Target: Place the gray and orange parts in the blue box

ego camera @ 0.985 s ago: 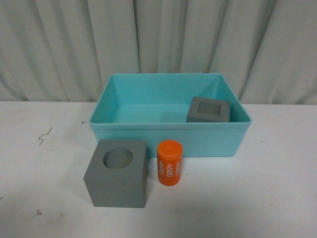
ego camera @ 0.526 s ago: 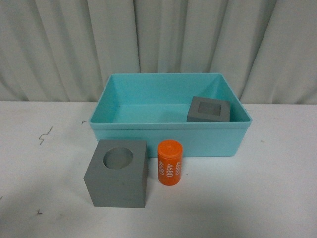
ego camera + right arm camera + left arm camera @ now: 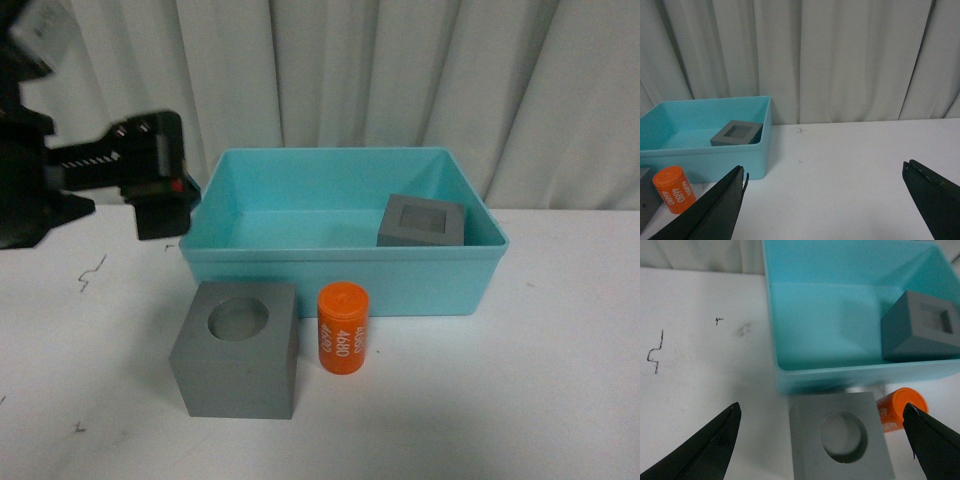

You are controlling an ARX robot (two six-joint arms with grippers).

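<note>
The gray cube with a round recess (image 3: 237, 350) stands on the white table in front of the blue box (image 3: 340, 272). The orange cylinder (image 3: 343, 328) stands upright just right of it. The gray cube with a square recess (image 3: 422, 222) lies inside the box at its right side. My left gripper (image 3: 160, 190) hovers open and empty at the box's left end. In the left wrist view the left gripper (image 3: 821, 407) is spread above the round-recess cube (image 3: 840, 440), with the cylinder (image 3: 900, 410) beside one finger. My right gripper (image 3: 823, 170) is open and empty over bare table, right of the box (image 3: 705, 160).
A pale pleated curtain (image 3: 400, 80) hangs right behind the table. Small dark pen marks (image 3: 92, 270) are on the tabletop left of the box. The white tabletop (image 3: 865, 165) stretches to the right of the box.
My left arm has come into the front view from the left and now hangs by the box's left end. The cubes, cylinder and box have not moved.
</note>
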